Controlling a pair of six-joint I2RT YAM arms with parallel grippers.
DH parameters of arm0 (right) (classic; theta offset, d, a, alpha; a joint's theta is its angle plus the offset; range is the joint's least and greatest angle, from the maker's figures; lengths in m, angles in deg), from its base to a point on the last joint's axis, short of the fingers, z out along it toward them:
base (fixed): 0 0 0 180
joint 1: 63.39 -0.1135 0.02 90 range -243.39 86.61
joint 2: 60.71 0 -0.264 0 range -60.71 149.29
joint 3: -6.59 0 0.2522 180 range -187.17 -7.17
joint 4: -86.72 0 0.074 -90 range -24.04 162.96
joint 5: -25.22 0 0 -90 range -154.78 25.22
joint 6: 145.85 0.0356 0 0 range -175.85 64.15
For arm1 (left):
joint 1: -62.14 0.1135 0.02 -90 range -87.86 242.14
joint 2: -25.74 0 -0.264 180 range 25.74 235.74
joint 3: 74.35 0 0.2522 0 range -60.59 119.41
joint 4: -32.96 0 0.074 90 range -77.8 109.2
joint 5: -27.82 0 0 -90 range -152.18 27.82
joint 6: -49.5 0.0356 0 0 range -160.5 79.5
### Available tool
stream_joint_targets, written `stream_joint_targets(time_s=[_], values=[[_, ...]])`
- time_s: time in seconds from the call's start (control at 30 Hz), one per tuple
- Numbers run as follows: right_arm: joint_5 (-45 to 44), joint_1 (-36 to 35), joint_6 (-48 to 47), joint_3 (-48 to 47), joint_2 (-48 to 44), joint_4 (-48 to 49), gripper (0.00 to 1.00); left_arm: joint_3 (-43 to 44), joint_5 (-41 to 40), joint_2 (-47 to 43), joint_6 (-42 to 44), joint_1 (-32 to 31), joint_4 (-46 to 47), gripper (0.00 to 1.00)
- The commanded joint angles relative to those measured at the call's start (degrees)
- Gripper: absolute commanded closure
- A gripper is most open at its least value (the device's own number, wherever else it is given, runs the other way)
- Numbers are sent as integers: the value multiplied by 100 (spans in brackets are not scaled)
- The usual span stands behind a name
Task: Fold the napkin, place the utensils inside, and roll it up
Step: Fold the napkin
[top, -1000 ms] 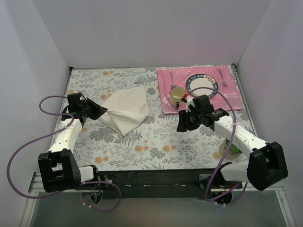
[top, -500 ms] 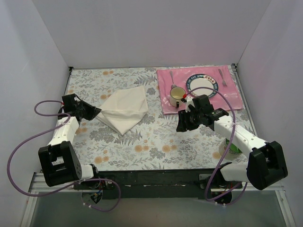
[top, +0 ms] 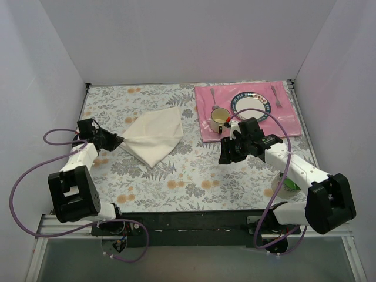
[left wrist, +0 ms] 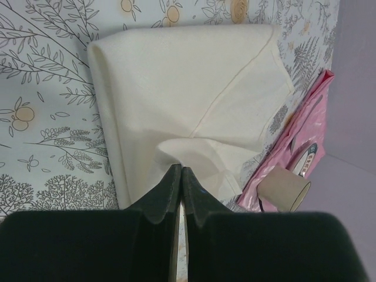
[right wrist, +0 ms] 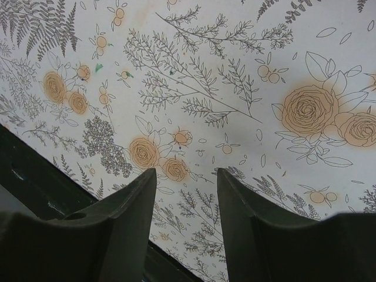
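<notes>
Your left jaws are pinched shut on a corner of the napkin (top: 155,135); your right jaws stand apart, empty, above the floral surface (top: 176,179).

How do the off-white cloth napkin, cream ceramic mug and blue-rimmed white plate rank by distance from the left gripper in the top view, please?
1. napkin, held by left gripper.
2. mug, right of centre.
3. plate, far right.
</notes>
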Motion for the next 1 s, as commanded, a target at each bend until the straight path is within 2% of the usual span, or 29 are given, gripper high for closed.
stream_joint_targets(time_s=[0.0,0.03,0.1,0.17,0.3,0.4,0.53,0.63,0.67,0.77,0.83,0.97], values=[[123,22,-64,-95,57,167,46,-70,-239,185,54,91,457,88],[140,22,-55,-104,67,176,46,18,-363,212,185,91,441,65],[158,22,-64,-113,75,150,46,229,-783,169,528,91,144,46],[184,13,-73,-130,40,132,46,457,-1013,-24,766,91,-76,22],[167,13,-81,-104,5,132,46,511,-1068,-261,1284,29,-630,22],[245,22,-46,-60,49,219,46,379,-1049,-411,1469,-181,-597,27],[377,22,-20,-42,119,316,46,668,-795,27,1689,-401,-622,27],[360,13,-37,-77,128,308,46,1151,-1373,414,1820,-778,-737,27],[351,5,-63,-78,119,273,46,1274,-1879,519,1865,-1058,-763,29],[334,5,-90,-104,102,238,46,1828,-2654,1064,2101,-1463,-1052,33],[334,13,-99,-113,67,220,46,2127,-2885,1459,2277,-1657,-1123,35],[325,13,-108,-86,5,193,46,2549,-3141,1926,2383,-1702,-1536,45]])
